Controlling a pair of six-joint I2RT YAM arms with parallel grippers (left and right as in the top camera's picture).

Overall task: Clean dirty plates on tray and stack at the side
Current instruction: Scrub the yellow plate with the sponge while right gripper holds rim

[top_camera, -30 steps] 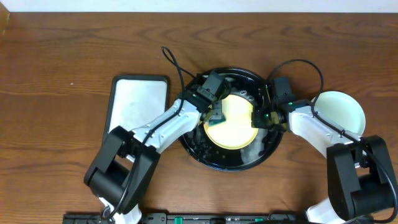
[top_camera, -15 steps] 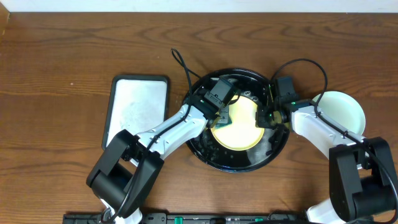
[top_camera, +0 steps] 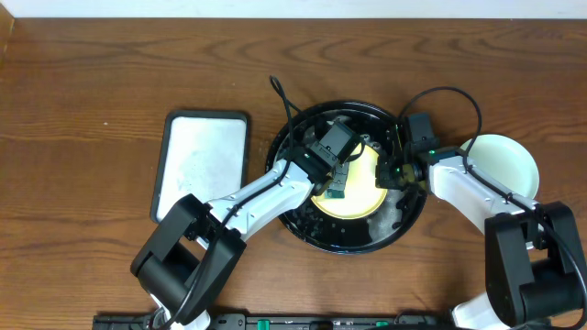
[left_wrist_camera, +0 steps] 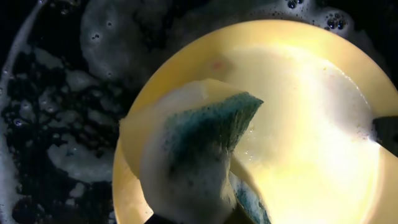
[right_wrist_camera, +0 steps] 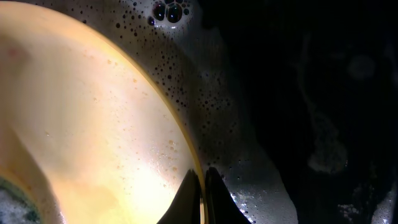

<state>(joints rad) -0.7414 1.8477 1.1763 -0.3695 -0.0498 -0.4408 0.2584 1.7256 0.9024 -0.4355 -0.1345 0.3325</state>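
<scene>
Scrubbing the yellow plate (top_camera: 363,183) inside the tray (top_camera: 316,235) with a soft sponge (left_wrist_camera: 199,143) clamped in the left tool (top_camera: 336,178). Pinching its stiff, likely soap-slick rim with the right tool (right_wrist_camera: 202,186).

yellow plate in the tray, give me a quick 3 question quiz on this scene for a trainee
1. What does the left gripper hold over the yellow plate?
2. True or false: the right gripper hangs open, clear of the plate.
3. Where does the mint-green plate lie? A in the black tray; B on the table, right of the tray in the overhead view; C on top of the yellow plate.
Key: 1 a foamy sponge. 2 false: it is shut on the plate's rim. 3 B.
</scene>
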